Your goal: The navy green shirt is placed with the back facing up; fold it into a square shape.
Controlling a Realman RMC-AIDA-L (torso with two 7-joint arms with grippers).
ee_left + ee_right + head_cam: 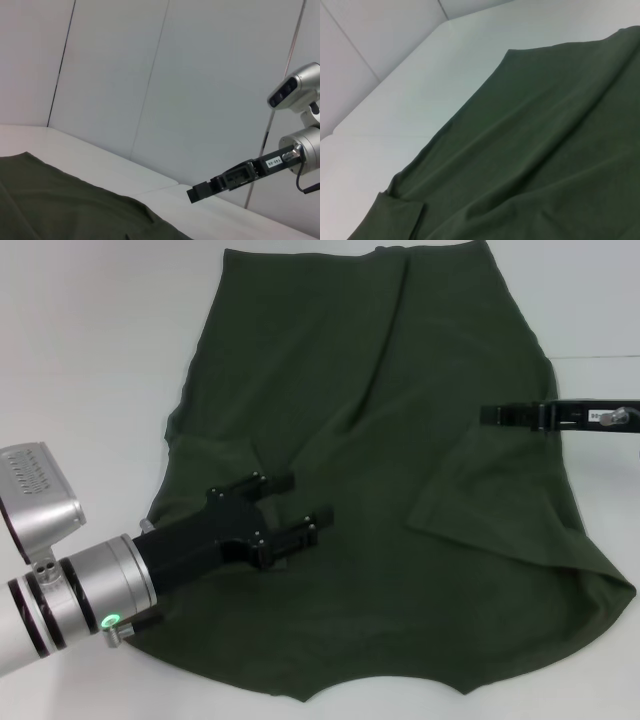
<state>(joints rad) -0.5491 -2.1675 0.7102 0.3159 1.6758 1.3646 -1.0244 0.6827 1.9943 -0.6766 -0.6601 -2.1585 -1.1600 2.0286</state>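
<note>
The navy green shirt point(400, 390) lies spread over most of the white table point(90, 340), with soft creases across its middle. A flap of it point(480, 510) is folded inward on the right side. My left gripper point(308, 498) hovers open over the shirt's near left part, with nothing between its fingers. My right gripper point(483, 415) reaches in from the right edge over the shirt's right side, its fingers half open and empty. The left wrist view shows the shirt point(50, 200) low down and the right gripper point(192, 194) above the table. The right wrist view shows shirt fabric point(545, 150), the white table and wall panels.
Bare white table shows to the left point(90, 340) of the shirt and at the far right point(600, 320). Light wall panels point(150, 75) stand behind the table. The shirt's near edge point(380, 680) curves close to the table's front.
</note>
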